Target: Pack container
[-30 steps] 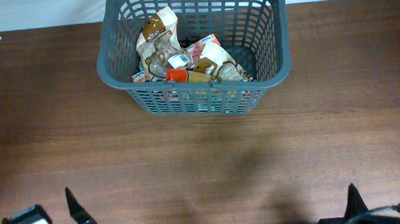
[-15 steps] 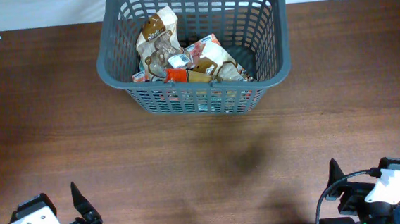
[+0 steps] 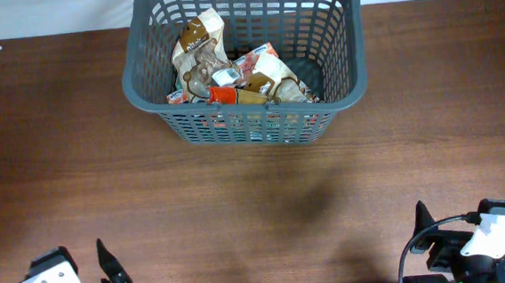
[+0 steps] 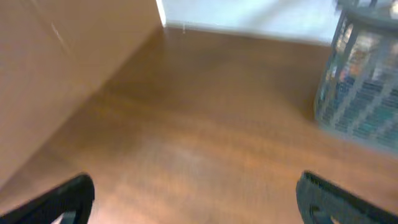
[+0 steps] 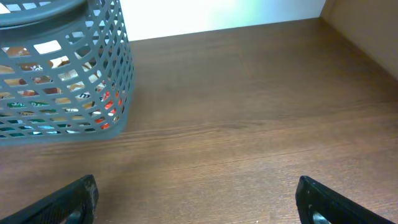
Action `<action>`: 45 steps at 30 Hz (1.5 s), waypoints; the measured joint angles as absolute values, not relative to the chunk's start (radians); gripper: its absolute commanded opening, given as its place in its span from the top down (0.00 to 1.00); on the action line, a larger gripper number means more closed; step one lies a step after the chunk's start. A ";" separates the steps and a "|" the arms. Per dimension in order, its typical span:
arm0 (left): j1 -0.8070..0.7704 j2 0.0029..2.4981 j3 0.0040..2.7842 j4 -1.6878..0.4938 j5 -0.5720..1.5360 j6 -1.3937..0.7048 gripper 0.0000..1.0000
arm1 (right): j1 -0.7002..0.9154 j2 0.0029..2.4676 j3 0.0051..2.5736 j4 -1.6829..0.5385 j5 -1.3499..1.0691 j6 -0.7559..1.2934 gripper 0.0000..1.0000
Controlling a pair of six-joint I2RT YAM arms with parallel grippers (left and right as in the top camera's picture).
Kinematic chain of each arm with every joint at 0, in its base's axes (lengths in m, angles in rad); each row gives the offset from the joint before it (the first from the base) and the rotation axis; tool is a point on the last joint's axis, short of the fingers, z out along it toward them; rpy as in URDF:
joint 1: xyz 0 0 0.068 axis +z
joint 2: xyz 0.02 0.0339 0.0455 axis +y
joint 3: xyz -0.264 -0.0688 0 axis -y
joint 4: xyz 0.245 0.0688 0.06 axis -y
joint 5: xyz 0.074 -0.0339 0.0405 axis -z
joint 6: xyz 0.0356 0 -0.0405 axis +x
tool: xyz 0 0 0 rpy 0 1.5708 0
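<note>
Grey plastic container (image 3: 251, 125) sits well ahead of both arms, snack packets (image 3: 230, 72) inside, no loose item seen on the tabletop (image 3: 257, 204), left fingers (image 4: 65, 198) and right fingers (image 5: 71, 198) spread wide, empty, so packing looks finished.

Dark wooden table (image 3: 257, 204); the grey container (image 3: 247, 124) (slotted sides) stands near its far edge.
</note>
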State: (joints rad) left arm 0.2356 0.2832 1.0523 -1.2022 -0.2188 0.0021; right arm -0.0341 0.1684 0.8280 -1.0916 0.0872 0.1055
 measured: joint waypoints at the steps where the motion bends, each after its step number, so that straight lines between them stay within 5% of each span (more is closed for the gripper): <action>1: 0.236 0.283 1.052 -1.243 -0.219 0.002 0.01 | -0.034 0.168 0.828 -1.091 0.087 0.106 0.01; 10: 0.236 0.283 1.051 -1.291 -0.219 0.002 0.01 | -0.034 0.139 0.771 -1.062 0.103 0.105 0.01; 31: 0.236 0.283 1.051 -1.292 -0.219 0.002 0.01 | -0.034 0.010 0.154 0.008 0.157 0.105 0.01; 45: 0.236 0.283 1.051 -1.292 -0.219 0.002 0.01 | -0.034 0.010 0.013 0.102 0.157 0.105 0.01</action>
